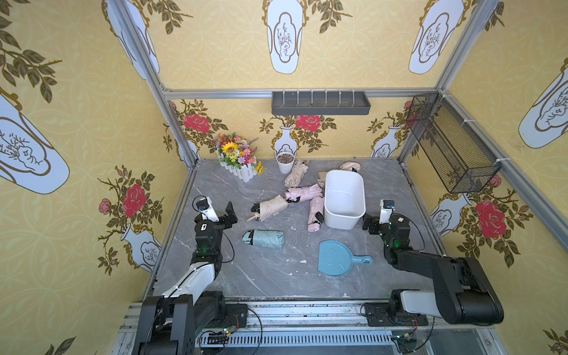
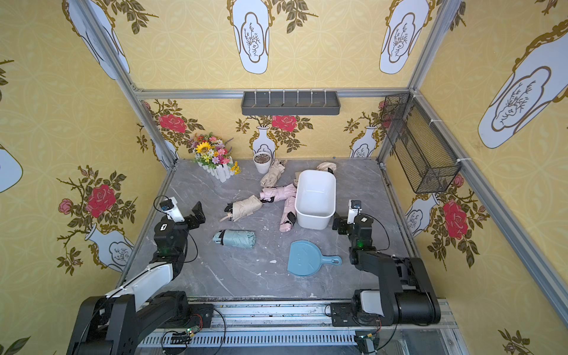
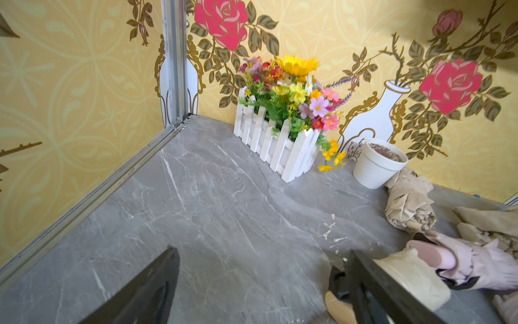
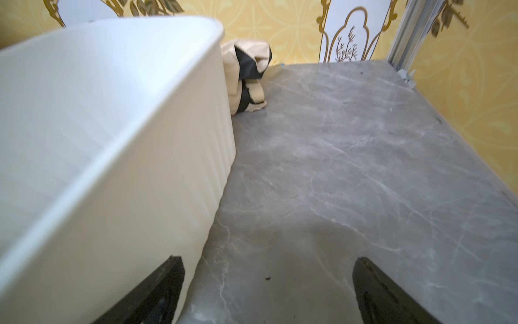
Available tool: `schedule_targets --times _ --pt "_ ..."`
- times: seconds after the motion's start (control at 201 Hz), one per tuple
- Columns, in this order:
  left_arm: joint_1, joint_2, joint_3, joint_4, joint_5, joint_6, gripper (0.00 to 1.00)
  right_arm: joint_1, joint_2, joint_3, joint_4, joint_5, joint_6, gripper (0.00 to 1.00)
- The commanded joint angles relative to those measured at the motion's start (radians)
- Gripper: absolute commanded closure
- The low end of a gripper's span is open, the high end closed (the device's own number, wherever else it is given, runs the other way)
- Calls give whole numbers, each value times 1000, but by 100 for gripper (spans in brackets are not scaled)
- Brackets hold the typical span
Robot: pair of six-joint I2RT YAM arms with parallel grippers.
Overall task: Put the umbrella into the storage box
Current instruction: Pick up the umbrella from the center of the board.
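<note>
The storage box (image 1: 344,199) stands empty toward the right of the marble table (image 1: 276,276), no umbrella yet in it; both grippers are spread wide and hold nothing. The left gripper (image 1: 231,212) sits just beside the beige folded umbrella (image 1: 270,208), whose long axis runs across the table from that gripper toward the box. The right gripper (image 1: 368,223) waits against the box's near corner, farther from that umbrella; so the left arm looks better placed to take it.

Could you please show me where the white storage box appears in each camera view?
Top views: storage box right of centre, beside the pink umbrellas.
Left wrist: not in view.
Right wrist: fills the picture's left half.
Shared landmark: beige umbrella behind the box.
</note>
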Motion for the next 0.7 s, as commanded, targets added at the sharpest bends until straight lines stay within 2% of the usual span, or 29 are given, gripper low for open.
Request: schedule_targets --times 0.0,0.11,0.194,0.289,0.368,0.458,0.533,0.692 --pt "-12 -70 52 -246 -21 -38 3 5 -130 56 -274 58 21 1" --pt "-14 -125 62 -326 -14 -22 2 4 -218 33 -324 40 20 1" --pt "-17 -149 115 -439 36 -13 4 8 -273 80 -456 -2 44 0" --pt "-17 -174 210 -624 57 -93 4 33 -341 162 -645 -18 116 2" --pt "-30 -178 300 -779 121 -151 6 73 -378 238 -793 -5 178 4" --pt "-73 -176 386 -937 99 -231 8 135 -384 325 -950 6 234 6" --pt "-110 -159 449 -1035 125 -268 11 185 -368 401 -1057 5 271 8" --pt "-242 -84 578 -1258 103 -248 13 277 -313 542 -1246 -50 302 11"
